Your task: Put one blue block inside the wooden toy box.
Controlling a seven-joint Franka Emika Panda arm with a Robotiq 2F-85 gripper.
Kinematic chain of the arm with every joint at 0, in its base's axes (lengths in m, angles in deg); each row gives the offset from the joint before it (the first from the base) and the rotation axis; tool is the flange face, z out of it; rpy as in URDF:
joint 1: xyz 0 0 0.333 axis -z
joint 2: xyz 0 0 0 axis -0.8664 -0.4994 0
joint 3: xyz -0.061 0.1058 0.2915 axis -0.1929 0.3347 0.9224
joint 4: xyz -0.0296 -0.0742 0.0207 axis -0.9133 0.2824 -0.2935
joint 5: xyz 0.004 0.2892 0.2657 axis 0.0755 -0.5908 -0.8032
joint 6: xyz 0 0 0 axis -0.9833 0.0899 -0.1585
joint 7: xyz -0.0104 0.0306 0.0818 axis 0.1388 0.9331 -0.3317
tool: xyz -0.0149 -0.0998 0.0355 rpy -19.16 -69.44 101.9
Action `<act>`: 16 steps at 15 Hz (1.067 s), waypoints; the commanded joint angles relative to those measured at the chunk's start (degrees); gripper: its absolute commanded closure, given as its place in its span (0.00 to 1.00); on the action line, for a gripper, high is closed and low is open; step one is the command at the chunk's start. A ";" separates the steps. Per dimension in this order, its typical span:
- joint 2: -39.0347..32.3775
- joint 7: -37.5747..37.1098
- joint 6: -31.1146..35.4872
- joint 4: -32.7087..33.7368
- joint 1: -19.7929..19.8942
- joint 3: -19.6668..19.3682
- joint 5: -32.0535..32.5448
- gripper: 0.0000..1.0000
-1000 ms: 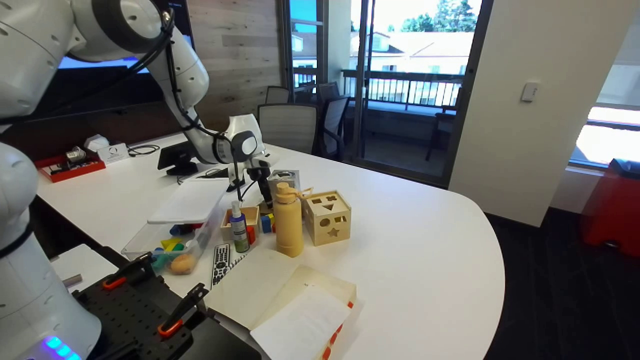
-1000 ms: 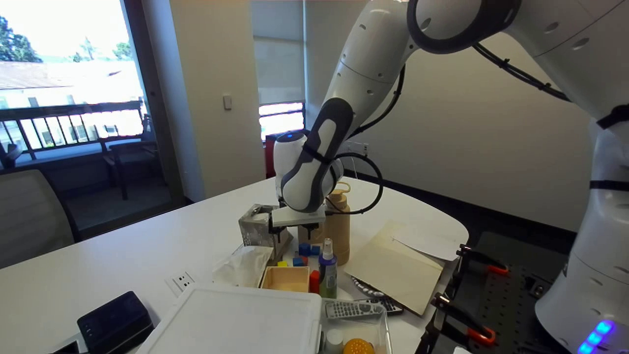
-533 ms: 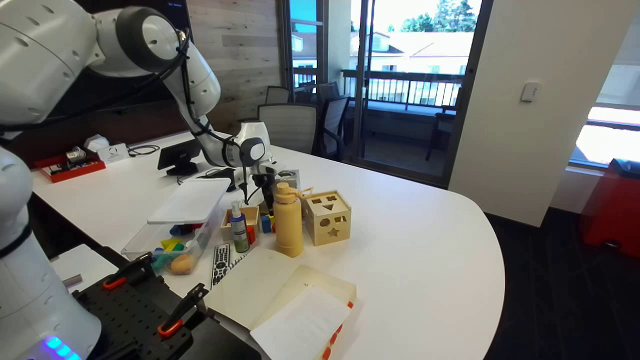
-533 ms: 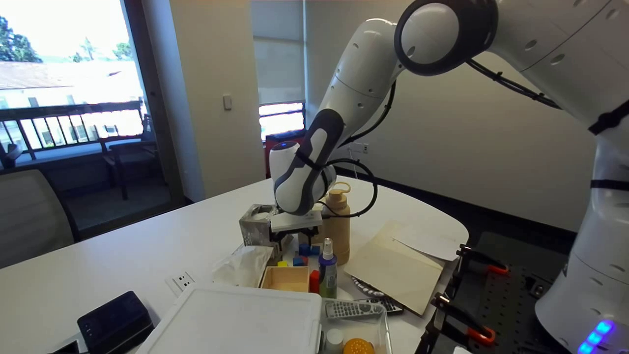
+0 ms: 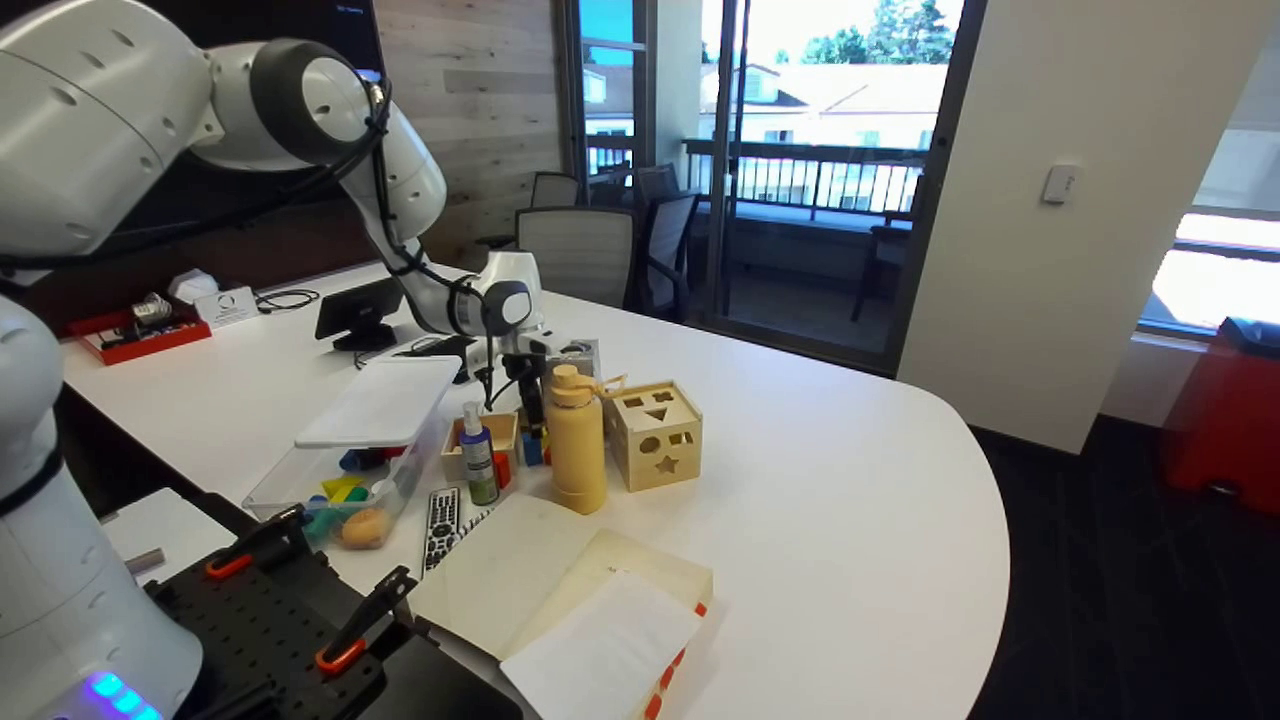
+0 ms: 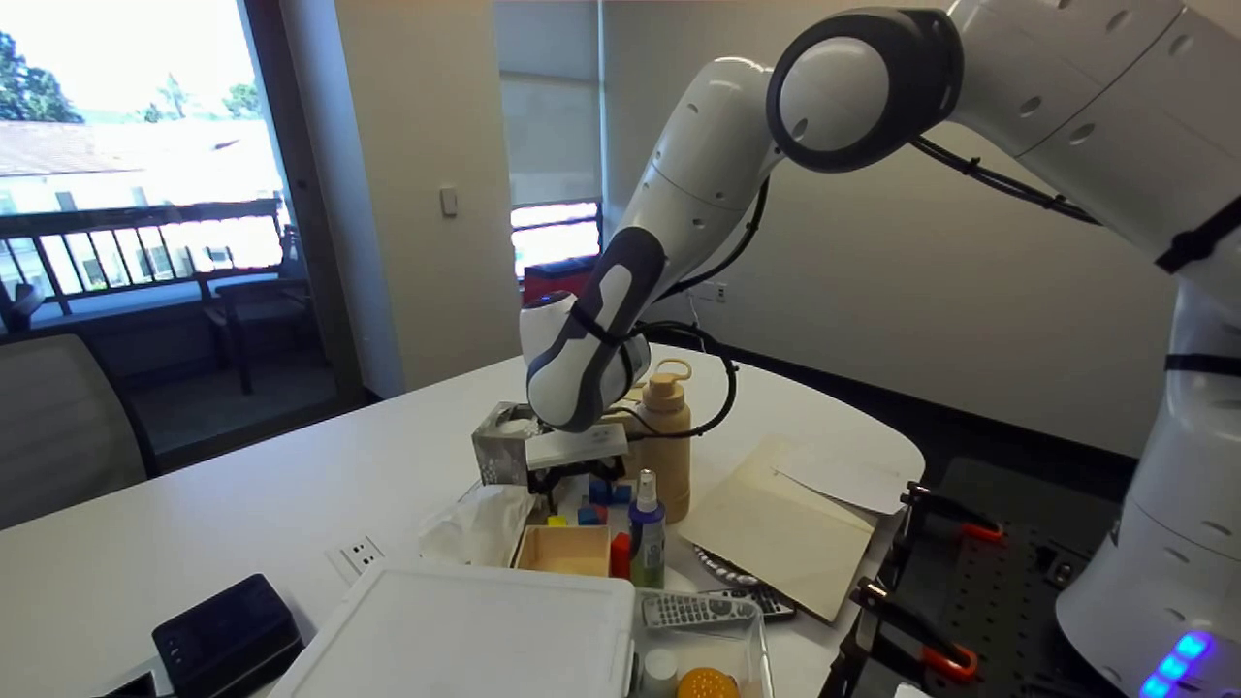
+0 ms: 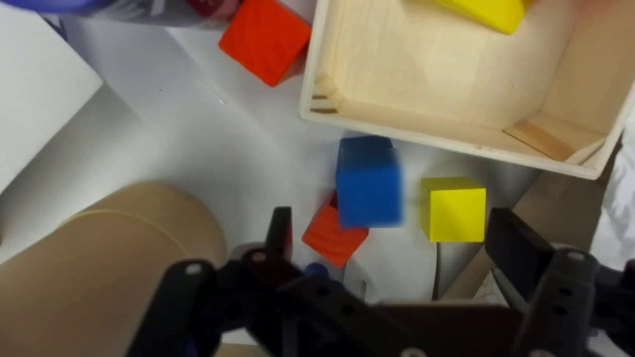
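Hanging near a blue cubic block [image 7: 369, 193] that sits just outside an open pale wooden tray [image 7: 446, 84], the black gripper [image 7: 392, 214] has its jaws wide apart and nothing gripped, while the tan wooden shape-sorter box [image 5: 665, 450] stands beside a yellowish-tan cylindrical bottle [image 5: 577, 450] in an exterior view.

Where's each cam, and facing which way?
In an exterior view: apparently beside the base, facing over the table to the balcony railing; arm and base show at picture left.
In an exterior view: apparently beside the base, facing the window blind; arm and base show at picture right.
Wrist view: mounted at the arm's end, facing down at a blue block; open gripper shows along the bottom.
Both exterior views share the tan bottle and spray bottle.
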 commanded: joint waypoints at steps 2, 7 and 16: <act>-1.59 1.92 -3.15 2.86 1.06 0.74 -1.57 0.00; -2.34 2.12 -4.00 3.70 1.30 1.11 -1.70 0.44; -1.13 1.92 -5.59 3.62 1.64 1.49 -1.89 0.91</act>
